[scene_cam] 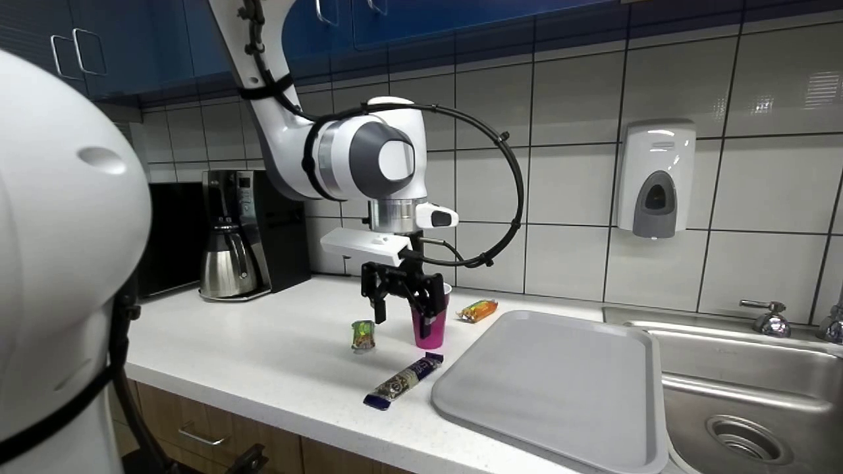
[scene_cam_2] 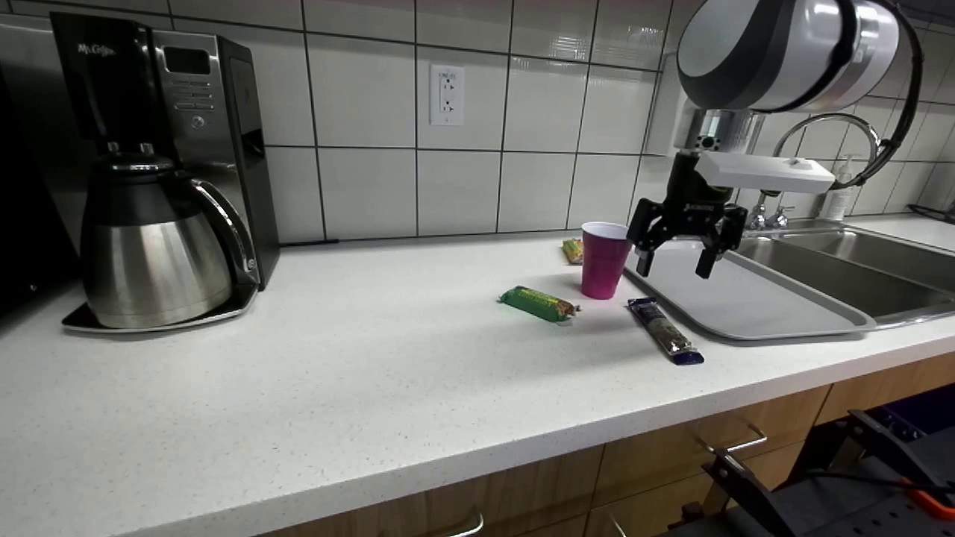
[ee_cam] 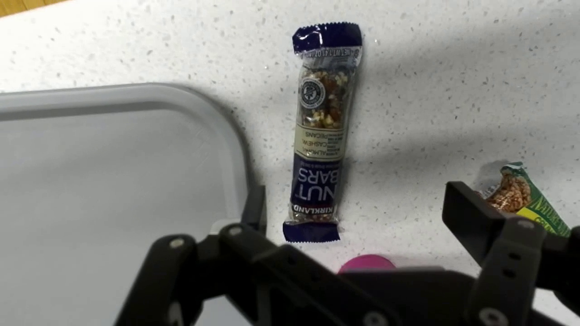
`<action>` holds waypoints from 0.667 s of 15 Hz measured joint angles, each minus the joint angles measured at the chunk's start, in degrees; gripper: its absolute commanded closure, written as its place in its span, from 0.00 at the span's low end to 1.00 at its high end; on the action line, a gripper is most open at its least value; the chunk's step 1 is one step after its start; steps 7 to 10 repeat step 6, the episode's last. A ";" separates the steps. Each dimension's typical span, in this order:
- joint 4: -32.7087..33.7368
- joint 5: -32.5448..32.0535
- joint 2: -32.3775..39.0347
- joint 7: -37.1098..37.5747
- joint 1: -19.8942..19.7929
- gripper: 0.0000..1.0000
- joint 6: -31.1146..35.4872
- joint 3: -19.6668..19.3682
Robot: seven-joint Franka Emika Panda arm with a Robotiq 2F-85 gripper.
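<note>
My gripper (ee_cam: 363,208) hangs over the counter with its jaws wide apart and nothing between them; in both exterior views it is above the surface. Below it lies a dark blue nut bar (ee_cam: 319,145) in a partly clear wrapper, also visible in an exterior view (scene_cam: 403,382). A magenta cup (scene_cam_2: 603,261) stands upright close beside one finger; in the wrist view the gripper body hides most of it. On the right of the wrist view, a green-wrapped snack (ee_cam: 543,206) is partly covered by a finger. An orange-and-yellow packet (scene_cam: 479,311) rests near the wall.
A grey tray (scene_cam: 560,388) lies flat beside the nut bar, next to the metal sink (scene_cam: 744,382). A coffee maker with a steel carafe (scene_cam_2: 157,261) stands at the far end. The tiled wall (scene_cam_2: 477,186) bounds the counter behind; a soap dispenser (scene_cam: 657,178) is fixed to it.
</note>
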 measured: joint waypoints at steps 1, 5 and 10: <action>-0.48 0.38 -0.86 -0.39 0.00 0.00 -0.01 0.00; -1.39 1.31 -2.58 -1.61 0.00 0.00 -0.11 0.00; -1.38 1.31 -2.40 -1.61 0.00 0.00 -0.08 0.00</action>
